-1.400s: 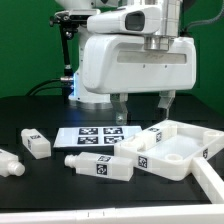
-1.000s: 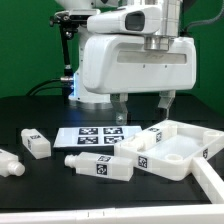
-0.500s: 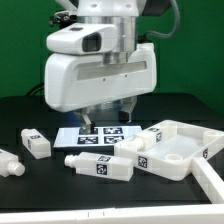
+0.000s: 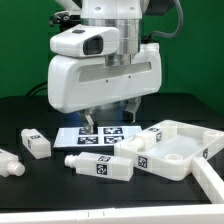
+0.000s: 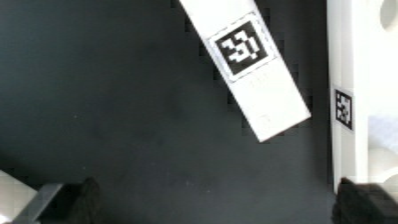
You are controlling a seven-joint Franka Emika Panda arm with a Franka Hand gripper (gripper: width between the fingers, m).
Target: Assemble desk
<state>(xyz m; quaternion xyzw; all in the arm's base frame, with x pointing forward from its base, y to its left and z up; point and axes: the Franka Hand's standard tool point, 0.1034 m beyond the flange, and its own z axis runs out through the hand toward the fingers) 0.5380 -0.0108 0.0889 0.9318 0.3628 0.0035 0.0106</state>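
- The gripper (image 4: pixel 110 118) hovered above the black table near the marker board (image 4: pixel 100 137), jaws spread wide and holding nothing
- The desk's tabletop (image 4: pixel 185 150) lay just beside the marker board, on the exterior view's right
- A tagged leg (image 4: pixel 100 167) lay just camera-side of the marker board; a second leg (image 4: pixel 33 143) lay off toward the exterior view's left

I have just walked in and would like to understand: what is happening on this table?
The arm's gripper hangs open and empty over the black table, near the marker board. The desk's tabletop lies at the exterior view's right. A loose leg lies in front, and another lies toward the exterior view's left. No leg looks fitted yet.
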